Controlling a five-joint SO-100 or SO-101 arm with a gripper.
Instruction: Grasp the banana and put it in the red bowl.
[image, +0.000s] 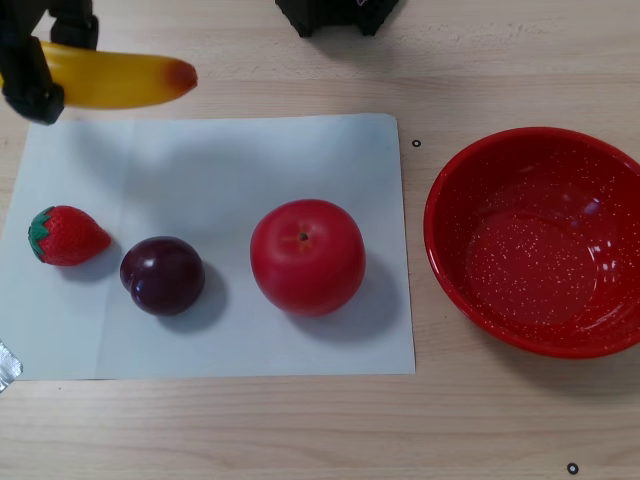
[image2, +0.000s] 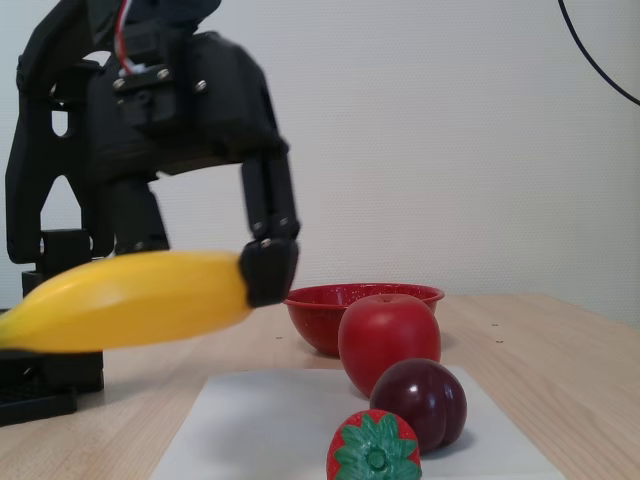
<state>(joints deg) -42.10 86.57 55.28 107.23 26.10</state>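
Banana (image2: 130, 300) is off the table, pinched in the gripper (image2: 205, 272), whose fingers are closed across its width. In the other view it sits at the top-left corner (image: 115, 82), reddish tip pointing right, above the white paper sheet (image: 220, 160). The red bowl (image: 540, 150) is well apart, over at the right side of that view.

Risks I see from here:
- The grip looks near the banana's middle. The fruit may still pivot or slide out during the swing; glossy plastic won't help.
- I can't tell how deep the bite is, since the near finger hides the contact and the banana is a bit blurred.
- The path to the bowl passes near the apple (image: 307, 256). If I carry low, the long end could clip the apple, the tallest fruit on the sheet, and knock it.
- The banana is long against the bowl's width. A release near the rim could leave it propped on the edge or tipping out, so I want it centred before opening.
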